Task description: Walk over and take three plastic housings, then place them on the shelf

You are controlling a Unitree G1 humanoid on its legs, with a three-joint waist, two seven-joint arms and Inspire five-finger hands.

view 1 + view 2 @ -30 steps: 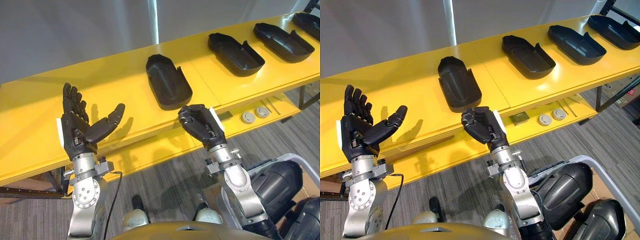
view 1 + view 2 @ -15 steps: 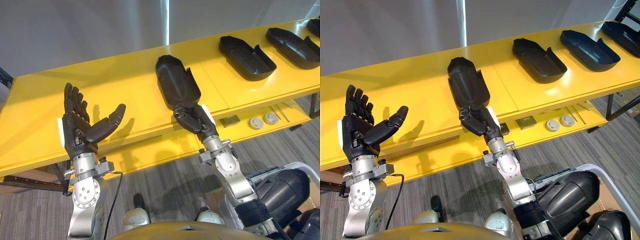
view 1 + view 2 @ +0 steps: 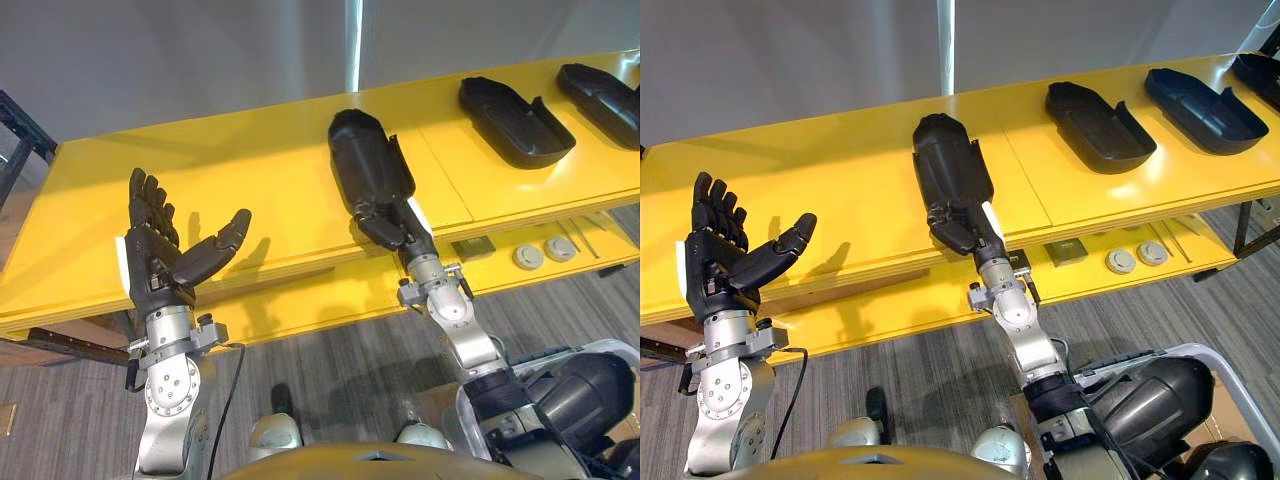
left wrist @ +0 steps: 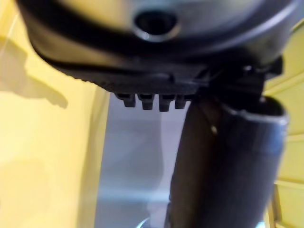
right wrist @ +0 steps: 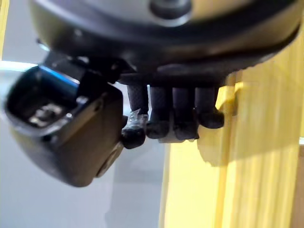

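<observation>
Several black plastic housings lie in a row on the yellow table (image 3: 250, 170). The nearest housing (image 3: 365, 155) lies open side up, and more housings (image 3: 515, 120) (image 3: 600, 90) sit further right. My right hand (image 3: 390, 222) is at the near end of the nearest housing, over the table's front edge. Its fingers (image 5: 173, 116) are curled with the thumb tip against them, and nothing shows held between them. I cannot tell whether the hand touches the housing. My left hand (image 3: 160, 255) is raised at the left in front of the table, palm facing inward, fingers straight, holding nothing.
Under the tabletop a yellow lower shelf (image 3: 300, 300) carries a small dark square part (image 3: 472, 247) and two round white discs (image 3: 528, 257) (image 3: 560, 250). A dark frame (image 3: 20, 130) stands at the table's left end. A grey wall runs behind the table.
The camera view has shifted. My right hand, fingers curled throughout, has reached forward from before the table edge to the near end of the nearest housing. The left hand has kept its pose.
</observation>
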